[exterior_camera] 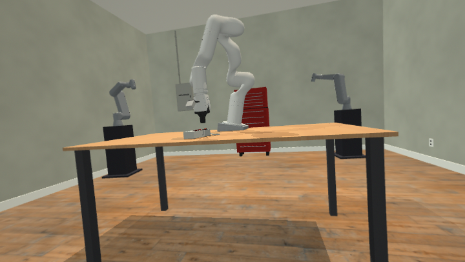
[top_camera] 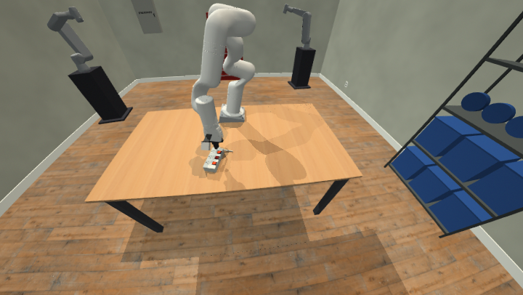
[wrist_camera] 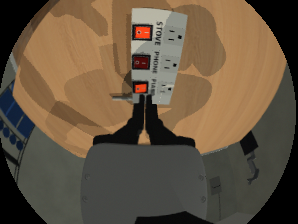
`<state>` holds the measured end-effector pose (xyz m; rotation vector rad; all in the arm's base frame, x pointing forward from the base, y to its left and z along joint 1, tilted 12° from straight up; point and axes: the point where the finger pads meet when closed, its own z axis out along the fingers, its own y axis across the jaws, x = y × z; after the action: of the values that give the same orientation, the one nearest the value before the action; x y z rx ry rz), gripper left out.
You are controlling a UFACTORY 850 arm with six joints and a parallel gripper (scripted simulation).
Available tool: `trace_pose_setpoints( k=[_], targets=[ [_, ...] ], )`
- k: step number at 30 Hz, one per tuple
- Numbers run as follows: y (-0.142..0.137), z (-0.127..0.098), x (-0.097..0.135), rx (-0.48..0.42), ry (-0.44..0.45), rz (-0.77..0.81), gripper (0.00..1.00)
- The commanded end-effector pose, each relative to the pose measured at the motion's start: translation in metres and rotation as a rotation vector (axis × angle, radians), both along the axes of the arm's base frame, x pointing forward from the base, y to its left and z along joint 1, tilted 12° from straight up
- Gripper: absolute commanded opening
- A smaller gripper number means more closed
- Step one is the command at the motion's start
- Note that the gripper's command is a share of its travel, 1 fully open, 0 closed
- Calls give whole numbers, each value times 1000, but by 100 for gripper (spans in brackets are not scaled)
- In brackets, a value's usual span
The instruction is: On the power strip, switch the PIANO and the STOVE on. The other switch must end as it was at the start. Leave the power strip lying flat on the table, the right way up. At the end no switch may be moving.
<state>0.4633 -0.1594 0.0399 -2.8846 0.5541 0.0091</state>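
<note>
Wrist view: the gripper is seen pointing down w/ its two dark fingers pressed together, nothing held between them. Fingertips are placed just over the near end of the power strip, by the nearest red switch; contact can't be confirmed from this angle. Three switches are lined up along the strip's left side: the nearest one and the far one are shown bright orange-red, the middle one is noticeably darker. A label reading STOVE is made out beside the far switch; the middle one's label reads PHONE, and the nearest one's can't be fully read. Sockets are seen along the strip's right side, and a short grey stub juts out near the strip's near end.

Top view: the strip is found lying flat, right way up, on the wooden table, roughly mid-table and a bit in front of the arm's base. The white arm is bent over it, w/ the gripper held at the strip's end nearest the base.

Exterior view: the gripper is seen hanging a little above the strip, w/ a visible gap between them. A red tool cabinet is seen behind the table, and two grey arms on black pedestals are stood near the walls. Blue bins are stacked on a black shelf rack at the room's side.
</note>
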Motion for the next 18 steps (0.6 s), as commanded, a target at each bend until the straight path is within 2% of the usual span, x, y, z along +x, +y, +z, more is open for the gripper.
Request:
trace_pose_setpoints(
  k=[1, 9, 10, 18],
  targets=[
    [-1, 1, 1, -1, -2, 0, 0],
    [-1, 1, 1, -1, -2, 0, 0],
    [-1, 1, 1, -1, -2, 0, 100],
    [-2, 7, 1, -1, -2, 0, 100]
  ],
)
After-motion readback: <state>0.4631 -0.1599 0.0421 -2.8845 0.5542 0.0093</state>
